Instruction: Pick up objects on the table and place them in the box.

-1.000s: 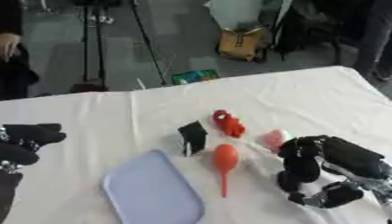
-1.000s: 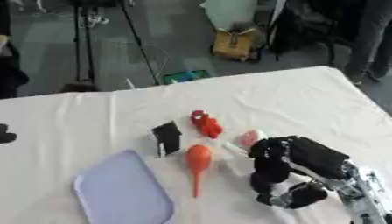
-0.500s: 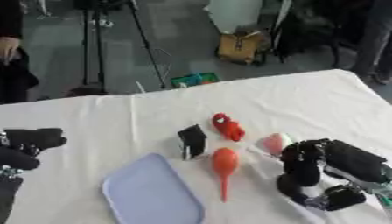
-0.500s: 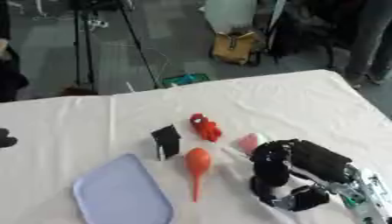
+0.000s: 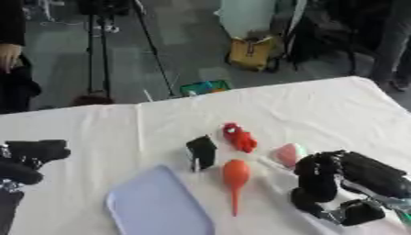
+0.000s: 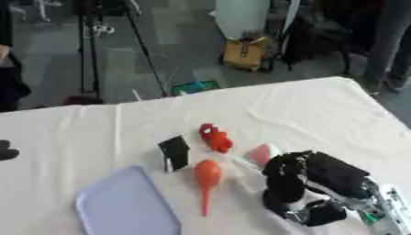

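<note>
right hand beside the pink object, tray lying at the near edge

left eye view: a white table (image 5: pixel 321 110) fills the lower part of the scene. at its middle lies a red toy figure (image 5: pixel 239 137), and just to its left stands a small black object (image 5: pixel 202 152). below the red figure lies an orange bulb-shaped thing with a long thin tail (image 5: pixel 235 181), its round end toward the far side and its tail pointing toward the near edge. to the right of the bulb sits a small pink and white object (image 5: pixel 287 154). a flat, pale lavender tray (image 5: pixel 157 206), the only container-like thing on the table, lies at the lower left of these objects, and nothing is in it. the right hand (image 5: pixel 325 181) comes in from the lower right, its dark fingers curled downward just beside the pink object; i cannot tell whether they touch it, and they hold nothing that i can see. the left hand (image 5: pixel 30 156) shows at the left edge, dark and blurred, and i cannot tell how its fingers are set.

right eye view: the same layout sits shifted leftward. only a small dark scrap of the left hand shows at the left edge. the right hand's curled fingers again hang next to the pink object, with the orange bulb to their left.
</note>
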You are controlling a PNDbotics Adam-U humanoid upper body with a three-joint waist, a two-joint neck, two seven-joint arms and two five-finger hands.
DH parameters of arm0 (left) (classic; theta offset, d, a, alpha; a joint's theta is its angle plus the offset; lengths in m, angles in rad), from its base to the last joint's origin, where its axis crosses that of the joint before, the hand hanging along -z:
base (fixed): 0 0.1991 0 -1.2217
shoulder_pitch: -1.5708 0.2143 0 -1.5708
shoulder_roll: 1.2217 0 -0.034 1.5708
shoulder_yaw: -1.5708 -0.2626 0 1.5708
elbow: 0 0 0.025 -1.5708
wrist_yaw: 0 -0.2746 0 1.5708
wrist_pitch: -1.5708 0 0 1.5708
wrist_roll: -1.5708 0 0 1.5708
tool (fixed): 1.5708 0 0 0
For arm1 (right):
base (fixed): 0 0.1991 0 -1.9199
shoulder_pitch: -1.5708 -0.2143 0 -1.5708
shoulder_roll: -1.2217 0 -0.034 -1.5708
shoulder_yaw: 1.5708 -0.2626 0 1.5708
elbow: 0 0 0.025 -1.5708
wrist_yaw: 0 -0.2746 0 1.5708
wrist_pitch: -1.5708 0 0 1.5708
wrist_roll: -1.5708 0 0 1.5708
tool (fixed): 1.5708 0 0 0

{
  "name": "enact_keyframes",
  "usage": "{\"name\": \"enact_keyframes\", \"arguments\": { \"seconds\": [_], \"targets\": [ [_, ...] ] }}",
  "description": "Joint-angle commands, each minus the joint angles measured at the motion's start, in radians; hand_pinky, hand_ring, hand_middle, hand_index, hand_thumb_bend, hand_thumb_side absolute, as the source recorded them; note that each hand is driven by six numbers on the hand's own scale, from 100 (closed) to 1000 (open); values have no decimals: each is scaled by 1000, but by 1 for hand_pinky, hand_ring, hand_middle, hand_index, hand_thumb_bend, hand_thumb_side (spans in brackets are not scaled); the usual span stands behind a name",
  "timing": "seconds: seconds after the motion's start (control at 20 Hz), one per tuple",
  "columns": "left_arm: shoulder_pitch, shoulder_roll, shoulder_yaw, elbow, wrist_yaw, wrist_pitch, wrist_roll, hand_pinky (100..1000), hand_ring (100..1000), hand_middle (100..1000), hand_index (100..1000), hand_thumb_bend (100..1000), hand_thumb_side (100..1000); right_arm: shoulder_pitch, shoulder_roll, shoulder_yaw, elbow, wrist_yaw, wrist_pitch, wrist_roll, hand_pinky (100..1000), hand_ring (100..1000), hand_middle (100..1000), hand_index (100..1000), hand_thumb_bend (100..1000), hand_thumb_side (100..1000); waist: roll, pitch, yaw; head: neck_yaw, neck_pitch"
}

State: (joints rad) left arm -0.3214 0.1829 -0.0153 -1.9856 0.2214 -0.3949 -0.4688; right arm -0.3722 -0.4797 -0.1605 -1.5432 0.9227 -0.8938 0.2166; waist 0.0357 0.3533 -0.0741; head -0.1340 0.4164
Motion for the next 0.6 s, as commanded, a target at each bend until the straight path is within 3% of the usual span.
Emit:
{"name": "enact_keyframes", "arguments": {
  "seconds": [0.05, 0.6],
  "targets": [
    [-11, 4, -3, -14, -1, -3, -2, 841, 846, 728, 679, 100, 999, -8, -24, -12, 1, 10, -13, -2, 457, 705, 747, 823, 390, 438, -1, -14, 1, 3, -15],
    [-12, 4, -3, -14, -2, -5, -7, 841, 846, 730, 679, 100, 997, -8, -21, -16, 24, 25, -13, -51, 413, 679, 708, 776, 378, 348, 1, -10, 4, 3, -18]
  ]
}}
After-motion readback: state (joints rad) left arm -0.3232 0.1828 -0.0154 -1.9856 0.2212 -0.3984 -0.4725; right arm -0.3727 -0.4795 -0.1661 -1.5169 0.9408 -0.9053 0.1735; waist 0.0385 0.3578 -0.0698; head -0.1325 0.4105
